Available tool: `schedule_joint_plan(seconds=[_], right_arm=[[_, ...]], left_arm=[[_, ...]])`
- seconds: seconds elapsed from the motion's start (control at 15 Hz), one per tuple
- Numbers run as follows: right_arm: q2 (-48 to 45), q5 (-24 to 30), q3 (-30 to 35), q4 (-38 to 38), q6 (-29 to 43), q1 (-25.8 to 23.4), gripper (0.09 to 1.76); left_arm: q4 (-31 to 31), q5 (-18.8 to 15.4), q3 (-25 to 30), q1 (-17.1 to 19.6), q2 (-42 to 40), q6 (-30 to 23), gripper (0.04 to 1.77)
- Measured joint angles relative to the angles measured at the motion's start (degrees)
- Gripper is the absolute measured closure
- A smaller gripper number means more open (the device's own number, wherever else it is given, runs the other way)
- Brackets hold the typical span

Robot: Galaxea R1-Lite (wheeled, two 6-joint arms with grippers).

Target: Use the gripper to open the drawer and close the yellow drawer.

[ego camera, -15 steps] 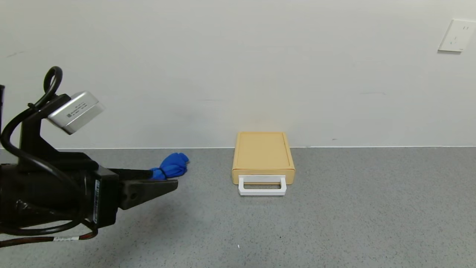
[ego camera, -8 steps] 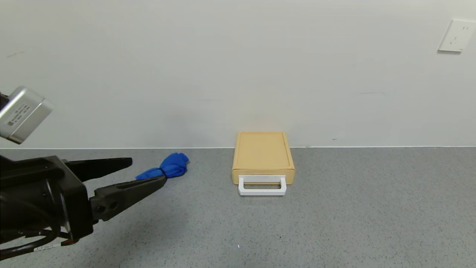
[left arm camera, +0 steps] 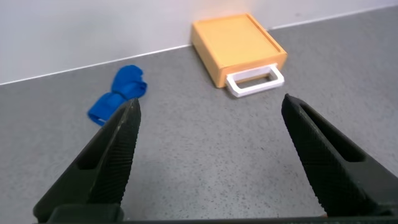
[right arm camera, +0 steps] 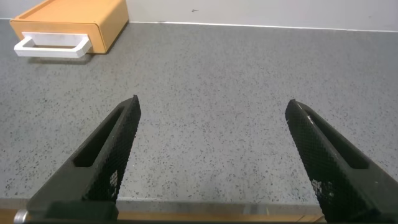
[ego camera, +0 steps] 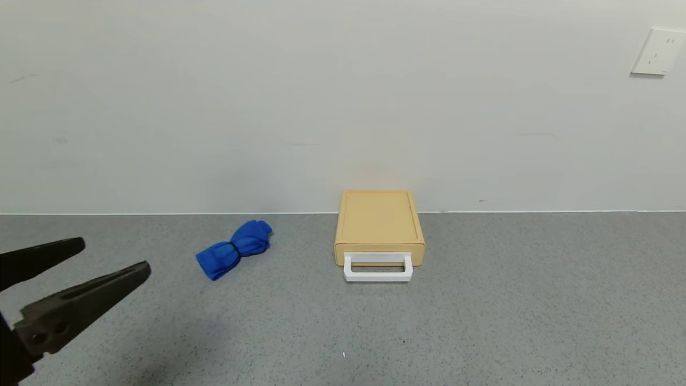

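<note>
The pale yellow drawer box (ego camera: 379, 225) stands against the wall on the grey counter, its white loop handle (ego camera: 378, 267) facing me; the drawer front sits flush with the box. It also shows in the left wrist view (left arm camera: 236, 40) and the right wrist view (right arm camera: 71, 23). My left gripper (ego camera: 115, 256) is open and empty, at the far left, well away from the box; in its own view (left arm camera: 210, 109) the fingers stand wide apart. My right gripper (right arm camera: 212, 106) is open and empty over the counter's front edge, out of the head view.
A blue bundled cloth (ego camera: 233, 249) lies on the counter left of the box, also in the left wrist view (left arm camera: 117, 92). A white wall socket (ego camera: 656, 52) is at the upper right. The grey counter (ego camera: 482, 311) ends at the wall behind.
My left arm has drawn back to the left and slightly up, so only its finger ends remain in the head view. Its fingers have opened wider. The blue cloth is now fully uncovered.
</note>
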Motion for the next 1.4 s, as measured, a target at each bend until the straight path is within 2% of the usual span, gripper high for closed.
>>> schedule_joint_plan(seconds=[0.13,0.4,0.8,1.07,1.27,1.4], right_arm=[[0.00,-0.02,0.00,0.02,0.00,0.00,0.14],[0.00,0.00,0.00,0.00,0.00,0.00,0.14],[0.00,-0.02,0.00,0.00,0.00,0.00,0.14],[0.00,-0.02,0.00,0.02,-0.02,0.00,0.14],[0.00,0.00,0.00,0.02,0.00,0.00,0.14],[0.00,-0.02,0.00,0.00,0.00,0.00,0.14]], left_arm=[[1.89,0.00,0.61,3.50,-4.33,0.00,0.15],[5.55,0.94,1.11,8.20,-13.12,-0.09,0.13],[15.49,5.14,2.18,13.73,-29.53,-0.30,0.11],[18.99,5.47,4.39,16.37,-38.27,-0.05,0.11],[18.14,4.57,8.61,16.69,-43.28,0.24,0.11],[13.13,4.32,14.45,16.73,-45.63,1.18,0.11]])
